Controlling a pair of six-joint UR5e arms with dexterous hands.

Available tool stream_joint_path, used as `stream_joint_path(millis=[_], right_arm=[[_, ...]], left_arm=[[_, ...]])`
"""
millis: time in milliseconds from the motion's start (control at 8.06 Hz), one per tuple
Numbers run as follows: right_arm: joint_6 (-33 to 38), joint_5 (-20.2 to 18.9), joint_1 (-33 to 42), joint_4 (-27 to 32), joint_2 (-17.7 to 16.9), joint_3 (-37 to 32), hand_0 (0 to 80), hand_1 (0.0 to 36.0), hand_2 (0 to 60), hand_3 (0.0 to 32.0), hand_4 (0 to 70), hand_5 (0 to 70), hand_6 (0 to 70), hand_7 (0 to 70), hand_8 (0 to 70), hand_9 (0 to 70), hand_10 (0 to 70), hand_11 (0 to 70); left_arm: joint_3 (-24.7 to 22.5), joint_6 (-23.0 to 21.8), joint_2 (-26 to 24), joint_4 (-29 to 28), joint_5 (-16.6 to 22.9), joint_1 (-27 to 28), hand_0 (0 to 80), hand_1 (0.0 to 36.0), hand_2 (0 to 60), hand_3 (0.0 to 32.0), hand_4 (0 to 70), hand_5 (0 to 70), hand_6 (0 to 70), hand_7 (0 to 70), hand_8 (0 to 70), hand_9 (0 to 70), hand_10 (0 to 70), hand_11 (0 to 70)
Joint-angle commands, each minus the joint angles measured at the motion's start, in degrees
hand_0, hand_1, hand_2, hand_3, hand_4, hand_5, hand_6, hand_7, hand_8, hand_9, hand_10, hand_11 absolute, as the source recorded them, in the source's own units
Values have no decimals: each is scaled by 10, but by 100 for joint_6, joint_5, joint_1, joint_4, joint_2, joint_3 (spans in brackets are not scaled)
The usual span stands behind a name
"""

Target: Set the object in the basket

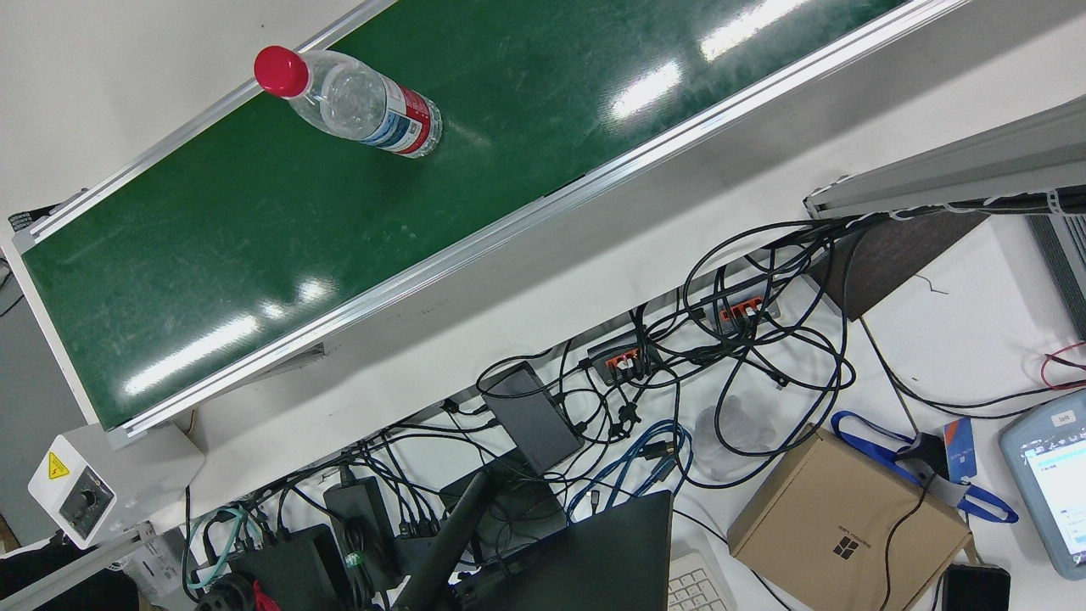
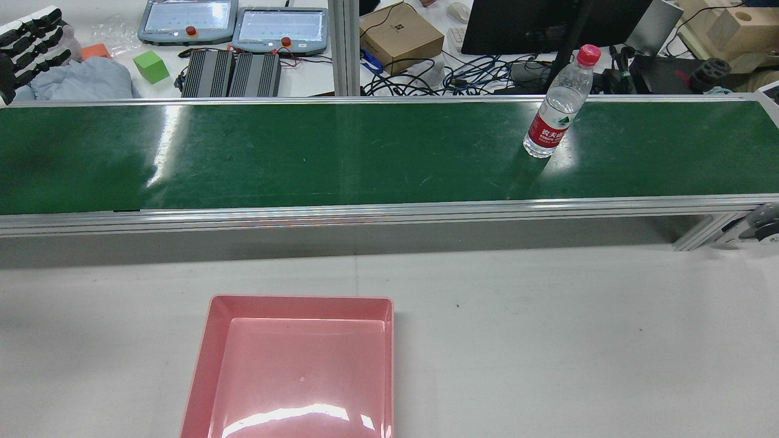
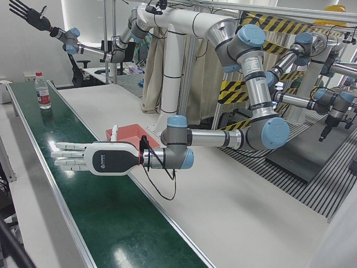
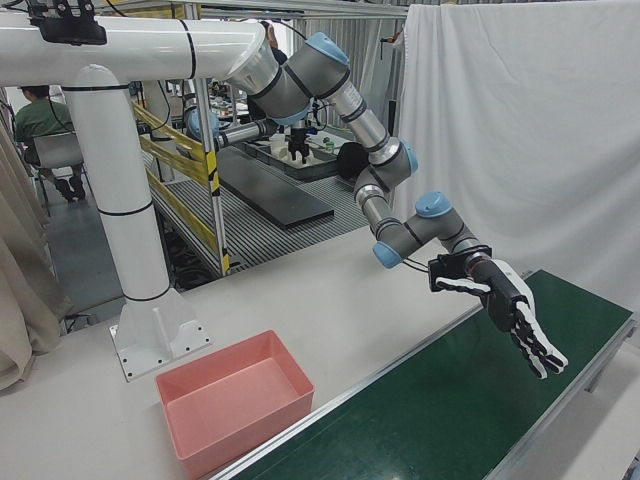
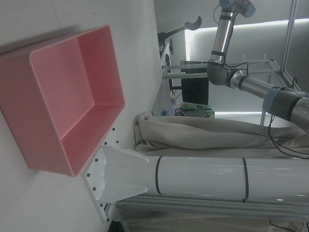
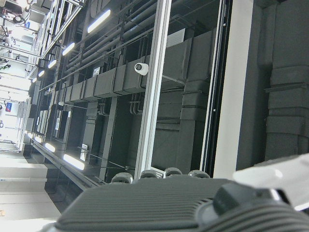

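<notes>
A clear water bottle (image 2: 557, 109) with a red cap and red label stands upright on the green conveyor belt (image 2: 304, 158), toward the right end in the rear view. It also shows in the front view (image 1: 356, 106) and far down the belt in the left-front view (image 3: 42, 90). The empty pink basket (image 2: 301, 299) sits on the white table before the belt. My left hand (image 3: 89, 158) hovers open over the belt's other end, fingers straight, far from the bottle; its dark fingers (image 2: 27, 48) show at the rear view's top left. My right hand (image 3: 27, 13) is raised high above the bottle's end, open.
Beyond the belt lies the operators' desk with tangled cables (image 1: 721, 365), a cardboard box (image 2: 401, 36), two teach pendants (image 2: 280, 27) and a green cube (image 2: 150, 66). The white arm pedestal (image 4: 140, 300) stands behind the basket (image 4: 250, 430). A control box (image 1: 81, 492) sits at one belt end.
</notes>
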Motion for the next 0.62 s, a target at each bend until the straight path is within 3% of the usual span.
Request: stream_joint_path(millis=[0,496], right_arm=[[0,0,8,0,0,0,0,0,0,0,0,0,0,0,0,0,0,0],[0,0,0,0,0,0,0,0,0,0,0,0,0,0,0,0,0,0]], left_arm=[[0,0,31,6,-5,17,479,32,0,0,104,53,7,0,11,1,38,63],[0,0,31,6,-5,9,484,40,0,0,124,58,18,1,24,10,43,70]])
